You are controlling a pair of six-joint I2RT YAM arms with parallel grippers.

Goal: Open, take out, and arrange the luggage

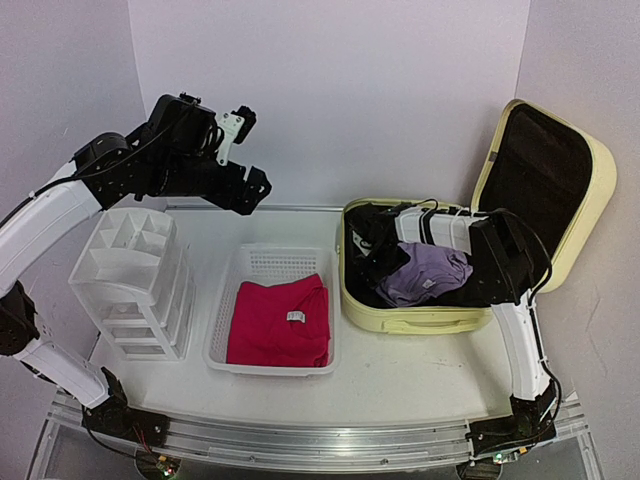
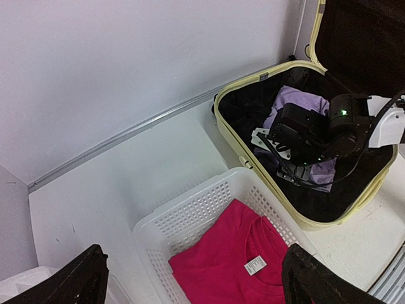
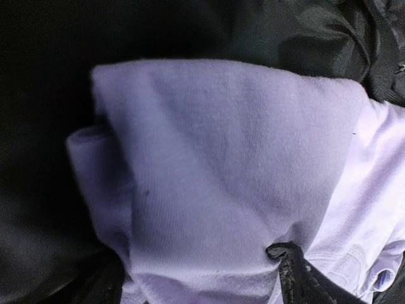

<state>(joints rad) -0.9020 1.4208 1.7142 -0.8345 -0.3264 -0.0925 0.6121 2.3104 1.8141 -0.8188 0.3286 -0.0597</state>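
Observation:
The pale yellow luggage (image 1: 400,320) lies open at the right of the table, with its black-lined lid (image 1: 590,190) standing up. A lavender garment (image 1: 430,275) lies folded inside it on dark lining. My right gripper (image 3: 196,269) is down inside the case, open, with its fingers astride a fold of the lavender garment (image 3: 221,139). The right fingertip (image 3: 285,253) dents the cloth. My left gripper (image 1: 250,190) hangs open high above the basket, holding nothing. From the left wrist I see the luggage (image 2: 304,221) and the right wrist inside it.
A white mesh basket (image 1: 275,262) sits in the middle with a folded pink shirt (image 1: 280,320) in it. A white drawer organizer (image 1: 130,270) stands at the left, under my left arm. White walls close in at the back and sides.

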